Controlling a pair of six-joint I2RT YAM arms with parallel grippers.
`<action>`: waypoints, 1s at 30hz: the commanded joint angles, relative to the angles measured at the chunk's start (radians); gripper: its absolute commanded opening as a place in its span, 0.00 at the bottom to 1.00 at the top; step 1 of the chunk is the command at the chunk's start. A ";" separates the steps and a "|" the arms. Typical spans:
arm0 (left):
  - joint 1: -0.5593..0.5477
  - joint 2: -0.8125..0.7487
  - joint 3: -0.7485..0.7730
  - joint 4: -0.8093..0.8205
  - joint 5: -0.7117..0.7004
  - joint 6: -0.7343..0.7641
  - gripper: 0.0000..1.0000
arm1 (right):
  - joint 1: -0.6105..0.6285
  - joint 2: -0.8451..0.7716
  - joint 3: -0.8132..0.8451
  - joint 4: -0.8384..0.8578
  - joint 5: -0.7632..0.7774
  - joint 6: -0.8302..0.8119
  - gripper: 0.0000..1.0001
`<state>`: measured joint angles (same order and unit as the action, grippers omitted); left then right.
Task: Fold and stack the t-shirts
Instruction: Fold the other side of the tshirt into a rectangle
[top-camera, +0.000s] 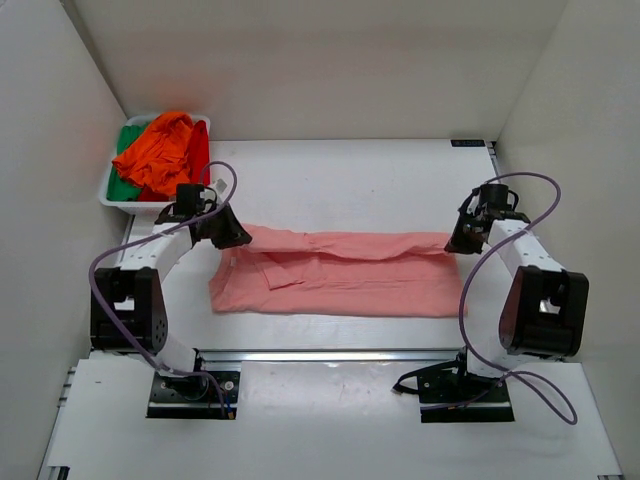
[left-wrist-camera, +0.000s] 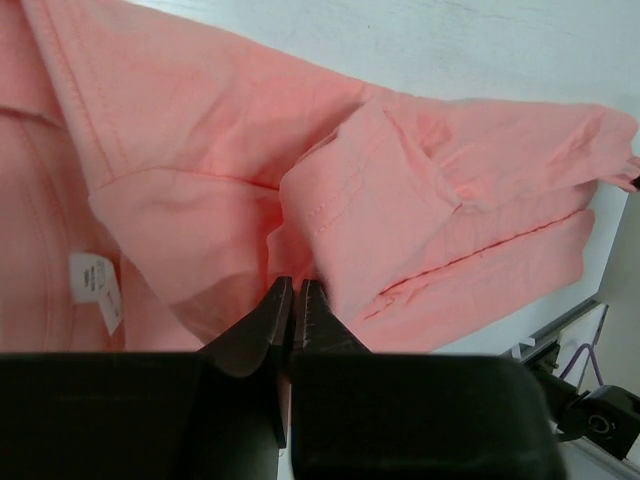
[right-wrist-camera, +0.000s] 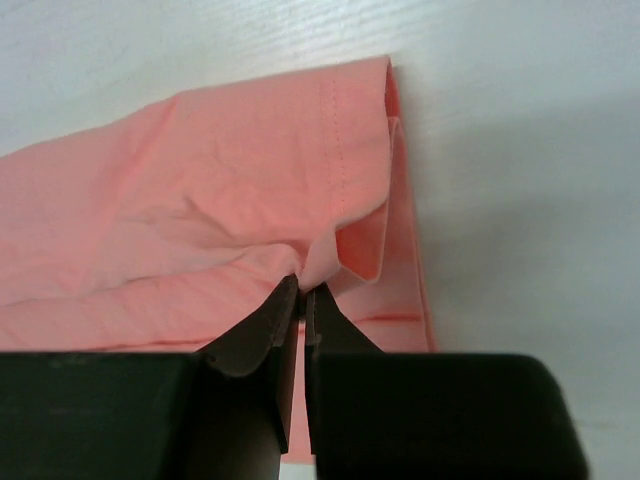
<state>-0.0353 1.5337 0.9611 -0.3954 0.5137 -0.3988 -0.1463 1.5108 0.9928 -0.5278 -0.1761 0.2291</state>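
Note:
The salmon-pink t-shirt (top-camera: 340, 270) lies across the middle of the table, folded lengthwise. My left gripper (top-camera: 236, 237) is at its far left corner, shut on a pinch of the pink cloth (left-wrist-camera: 330, 230) by a folded sleeve. My right gripper (top-camera: 460, 243) is at its far right corner, shut on the hem edge (right-wrist-camera: 330, 255). A white label (left-wrist-camera: 95, 285) shows in the left wrist view. The orange t-shirt (top-camera: 162, 148), the red one (top-camera: 199, 150) and the green one (top-camera: 124, 186) lie bunched in the white tray (top-camera: 112, 198).
The tray stands at the far left corner, just behind my left arm. White walls close in the table on the left, back and right. A metal rail (top-camera: 330, 355) runs along the near edge.

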 joint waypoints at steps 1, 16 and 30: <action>0.011 -0.093 -0.041 -0.042 -0.011 0.044 0.00 | -0.002 -0.093 -0.037 0.026 -0.016 0.006 0.00; -0.002 -0.325 -0.245 -0.094 -0.063 0.051 0.00 | -0.033 -0.204 -0.195 0.028 -0.028 -0.010 0.00; 0.011 -0.302 -0.321 -0.034 -0.176 0.005 0.23 | -0.050 -0.133 -0.183 0.011 0.023 -0.034 0.09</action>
<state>-0.0402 1.2343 0.6674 -0.4652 0.3809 -0.3725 -0.1982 1.3739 0.7986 -0.5171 -0.1856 0.2096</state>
